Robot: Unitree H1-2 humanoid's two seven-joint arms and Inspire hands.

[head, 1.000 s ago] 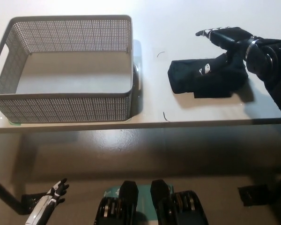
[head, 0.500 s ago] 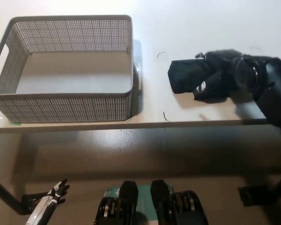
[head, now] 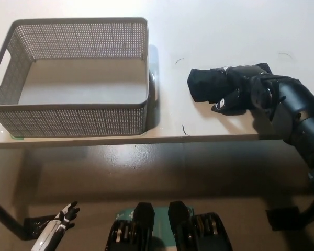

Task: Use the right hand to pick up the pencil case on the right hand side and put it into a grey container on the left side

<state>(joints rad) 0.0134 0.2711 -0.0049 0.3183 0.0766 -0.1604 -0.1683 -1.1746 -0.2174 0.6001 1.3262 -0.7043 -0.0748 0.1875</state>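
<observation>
Black right hand [head: 239, 90] lies over the pencil case [head: 206, 84] near the table's [head: 225, 31] front right edge, fingers curled onto it to grip. Grey container [head: 73, 119] waits empty at the left edge. White left hand [head: 58, 228] hangs below, fingers spread.

The right hand [head: 239, 90] was black throughout, its fingers tipped with small pale patches that caught the light near the table's front edge [head: 146, 140]. Behind it the right arm [head: 298, 117] was built of rounded, glossy dark shells, with a ring-shaped joint at the wrist showing a thin lighter rim. The casing looked smooth and slightly reflective. Far below the table's front edge, the left hand [head: 67, 213] was white with dark segments along the fingers, and its forearm [head: 48, 236] was a slim white and grey shell.
</observation>
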